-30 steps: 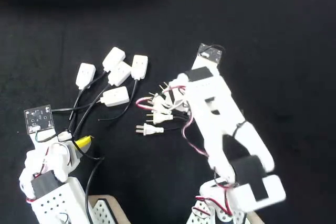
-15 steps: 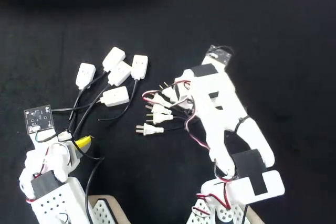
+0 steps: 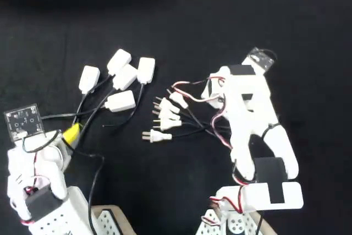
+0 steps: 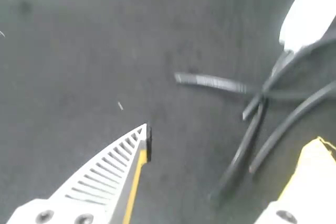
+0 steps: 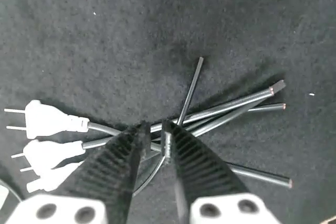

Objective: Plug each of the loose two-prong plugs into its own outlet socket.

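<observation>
From up high, the right arm (image 3: 250, 108) has swung off sideways and the plugs (image 3: 164, 115) lie loose near the sockets (image 3: 122, 75), none in yet; the left wrist view has the left pincer (image 4: 231, 137) wide open over black cords (image 4: 286, 124); the right wrist view has the right pincer (image 5: 153, 129) above the plug cords (image 5: 231, 106), pinching or not I cannot tell; no writing can be read.

High view overhead; wrist views close above table (image 3: 308, 26); right shares plugs (image 5: 50, 120).
</observation>
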Tool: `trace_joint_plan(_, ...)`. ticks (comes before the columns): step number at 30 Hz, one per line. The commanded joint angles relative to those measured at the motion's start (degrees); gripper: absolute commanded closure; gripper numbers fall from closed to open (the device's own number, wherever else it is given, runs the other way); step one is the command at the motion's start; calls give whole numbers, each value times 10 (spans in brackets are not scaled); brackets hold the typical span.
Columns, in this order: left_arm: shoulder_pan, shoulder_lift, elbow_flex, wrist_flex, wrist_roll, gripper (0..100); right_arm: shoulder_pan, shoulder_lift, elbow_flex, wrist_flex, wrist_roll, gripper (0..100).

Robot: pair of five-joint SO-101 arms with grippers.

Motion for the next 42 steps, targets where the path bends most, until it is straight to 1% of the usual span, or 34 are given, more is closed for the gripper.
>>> trace_joint_plan(1,5,-6,-96,-26,-3,573,11,-2,-9,-8,-7,941)
trace_joint_plan(6,36,-6,-129,-77,-6,575,11,-2,-9,-8,-5,942)
trace_joint_plan(11,86,-2,-120,-158,-6,575,9,-2,-10,-8,-4,942)
trace_joint_plan(15,125,38,-125,-161,-6,580,9,-2,-8,-8,-4,942)
trace_joint_plan(17,131,102,-153,-160,-4,627,9,-2,-8,-8,-4,942)
trace_joint_plan(20,135,244,-225,-158,-5,761,9,-2,-8,-8,-4,942)
trace_joint_plan(22,146,356,-292,-130,-10,805,9,-2,-8,-8,-4,942)
trace_joint_plan(25,179,511,-405,-52,-40,789,9,-2,-8,-8,-4,942)
trace_joint_plan(28,205,644,-509,21,-40,739,9,-2,-8,-8,-3,942)
trace_joint_plan(30,218,724,-563,47,-40,712,9,-2,-8,-8,-3,942)
trace_joint_plan(34,226,862,-644,50,-39,700,10,-2,-8,-8,-3,942)
trace_joint_plan(39,225,986,-739,50,-38,700,10,-2,-8,-8,-3,942)
trace_joint_plan(42,227,1035,-767,17,3,700,9,-2,-7,-8,-3,943)
